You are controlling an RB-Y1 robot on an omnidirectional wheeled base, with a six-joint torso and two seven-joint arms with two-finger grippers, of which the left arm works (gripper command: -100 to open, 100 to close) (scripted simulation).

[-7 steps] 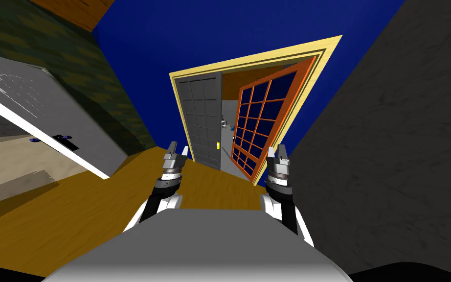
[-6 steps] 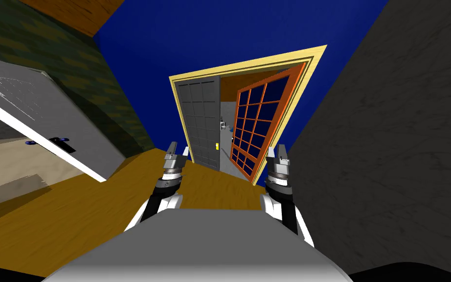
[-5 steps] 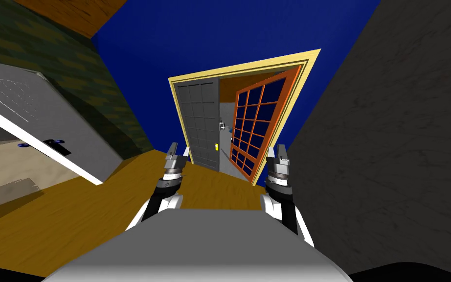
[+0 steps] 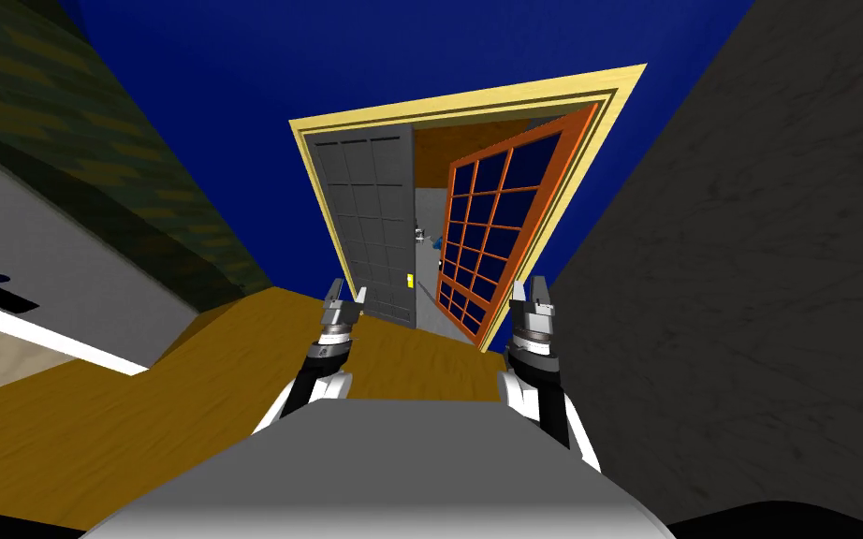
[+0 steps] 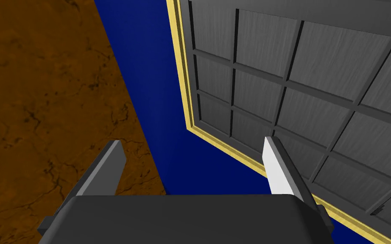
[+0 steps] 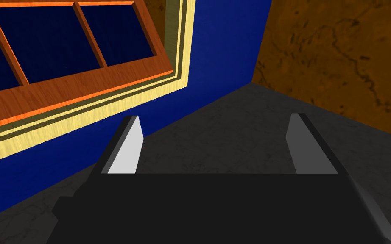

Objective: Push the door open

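Since 0.7 s ago the head camera has been carried nearer the doorway, whose yellow frame (image 4: 467, 101) is now seen larger. Grey panelled leaf (image 4: 369, 225) is recorded shut on the left, orange glazed leaf (image 4: 490, 243) ajar on the right. Left gripper (image 4: 344, 292) and right gripper (image 4: 533, 290) are held short of both leaves, fingers spread, nothing gripped.

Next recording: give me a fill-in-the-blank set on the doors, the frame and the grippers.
The ajar door is ____ with dark panes. The panelled door beside it is dark ____. The frame round both is ____. The left gripper and right gripper both have their fingers ____.
Missing: orange; grey; yellow; open.
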